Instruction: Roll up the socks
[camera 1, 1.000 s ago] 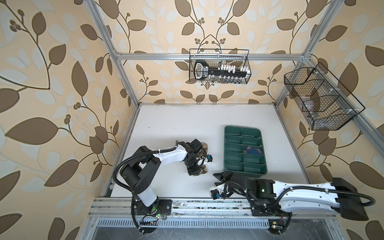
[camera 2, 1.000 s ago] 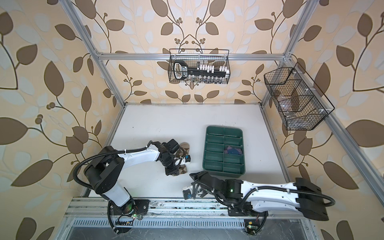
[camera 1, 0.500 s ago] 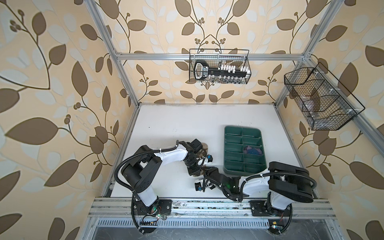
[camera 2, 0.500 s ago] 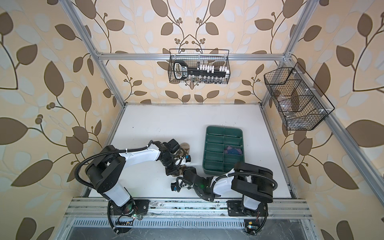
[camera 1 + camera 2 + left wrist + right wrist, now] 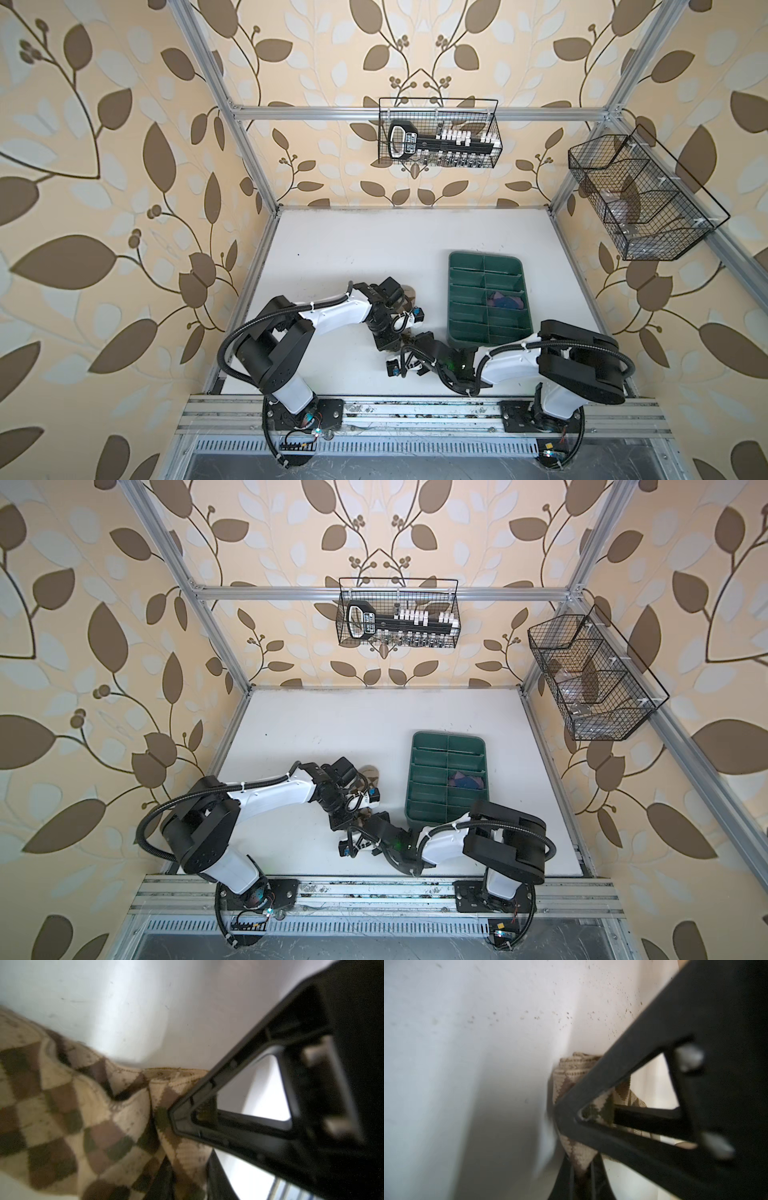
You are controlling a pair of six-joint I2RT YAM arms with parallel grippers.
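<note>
1. Two grips converging on one sock, jaw tips close together. At the right gripper (image 5: 558,1124): jaws squeezed together on a folded end of the tan argyle sock (image 5: 83,1115), cloth pinched at the very tips.
2. At the left gripper (image 5: 169,1124): same sock gathered at the jaw tips, the long patterned length trailing away from them across the table (image 5: 374,249). Clamped or merely loose around the cloth: cannot tell.
3. As for the purple sock (image 5: 505,300): well apart from both sets of jaws, beyond the right ones, lying in a compartment of the green tray (image 5: 478,337); looks bundled, though too small to be sure.
4. Step in hand, by judgement: starting the roll at the pinched end of the tan sock.
5. To do it well: hold the right jaws firm on the fold, releasing nothing there before securing a sure left-jaw bite just beside them.
6. Turn the pinched end over toward the trailing length, low against the table, laying each wrap squarely on the last.
7. Draw the cloth snug, not stretched, to avoid a loose roll; expect knit fabric to slip readily from narrow tips.
8. Mind the crowding: move one set of jaws at a time to avoid knocking the other.
</note>
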